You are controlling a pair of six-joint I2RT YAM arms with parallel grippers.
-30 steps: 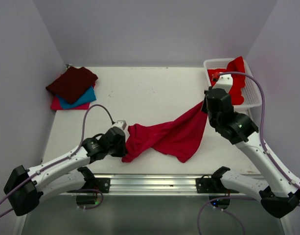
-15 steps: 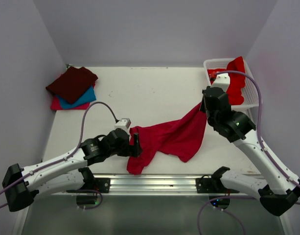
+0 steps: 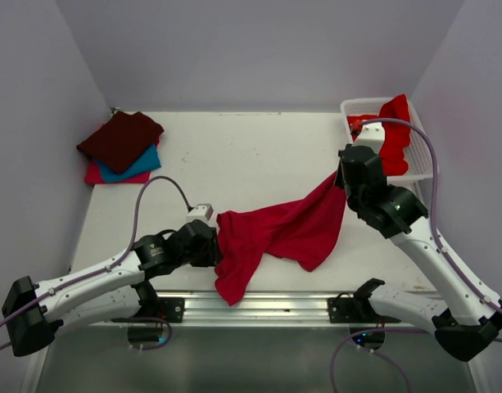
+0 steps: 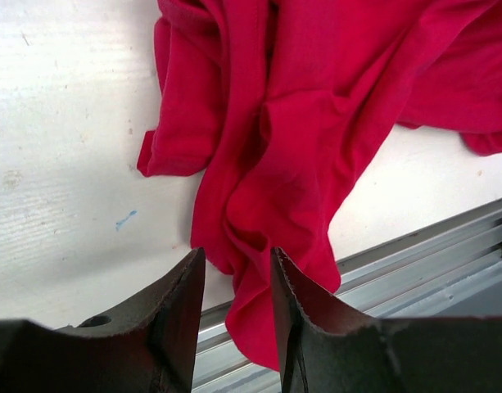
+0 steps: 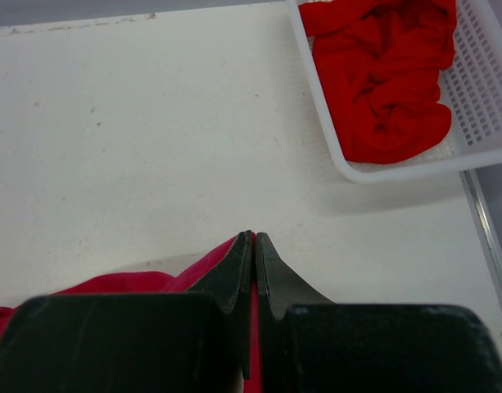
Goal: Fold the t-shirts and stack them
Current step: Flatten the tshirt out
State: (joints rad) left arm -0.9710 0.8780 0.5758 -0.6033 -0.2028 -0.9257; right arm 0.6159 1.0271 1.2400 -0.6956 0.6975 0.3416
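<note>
Pink-red t-shirt (image 3: 93, 174) mostly under teal t-shirt (image 3: 138, 163)

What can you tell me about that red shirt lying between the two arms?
It's a crimson-pink t-shirt of soft plain cloth, crumpled and twisted. It sprawls across the white table, its near end drooping over the edge onto the metal rail. The right end effector is shut on its far corner; the left end effector hovers open at the near end, not gripping.

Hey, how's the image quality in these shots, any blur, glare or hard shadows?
Top external: even, soft light, no glare, everything sharp. Left wrist: the crimson t-shirt is crisp, the left gripper dark and slightly soft. Right wrist: the basket throws a soft shadow on the table.
</note>
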